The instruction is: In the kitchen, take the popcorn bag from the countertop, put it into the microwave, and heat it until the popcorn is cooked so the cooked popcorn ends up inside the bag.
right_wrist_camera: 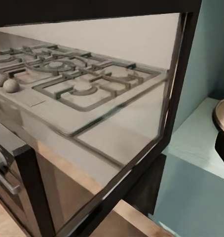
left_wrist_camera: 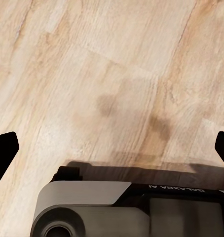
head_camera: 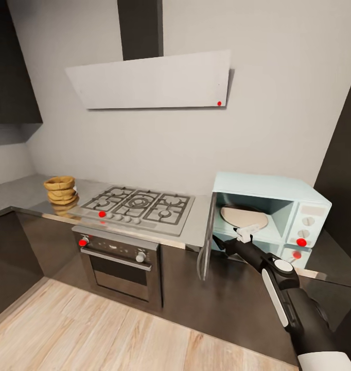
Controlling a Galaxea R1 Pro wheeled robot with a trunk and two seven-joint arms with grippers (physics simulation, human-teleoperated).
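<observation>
1 popcorn bag (head_camera: 60, 190), 1 microwave (head_camera: 270, 214) w/ 2 knobs, 1 gas hob (head_camera: 137, 206), 1 oven (head_camera: 119, 265), 1 hood (head_camera: 152, 80).

Walls: plain grey (head_camera: 144, 149).
Floor: light wood planks (head_camera: 93, 335).
Cabinets: glossy black fronts (head_camera: 36, 247).
Hood: slanted white panel (head_camera: 155, 80).
Hob: steel gas burners (head_camera: 137, 206).

The popcorn bag (head_camera: 59, 189) at about 9 o'clock is showing tan-brown with ringed folds, sitting on a grey brushed-steel countertop (head_camera: 21, 191). The microwave (head_camera: 270, 216) at 3 o'clock is looking pale blue, with a white side panel and a red light, and a beige plate (head_camera: 243, 215) inside. The hob (head_camera: 137, 206) is looking steel-grey with red dots. The floor (head_camera: 119, 335) is showing light wood grain, the walls plain grey, and the cabinets glossy black. The right arm (head_camera: 283, 288) is showing black and white.
</observation>
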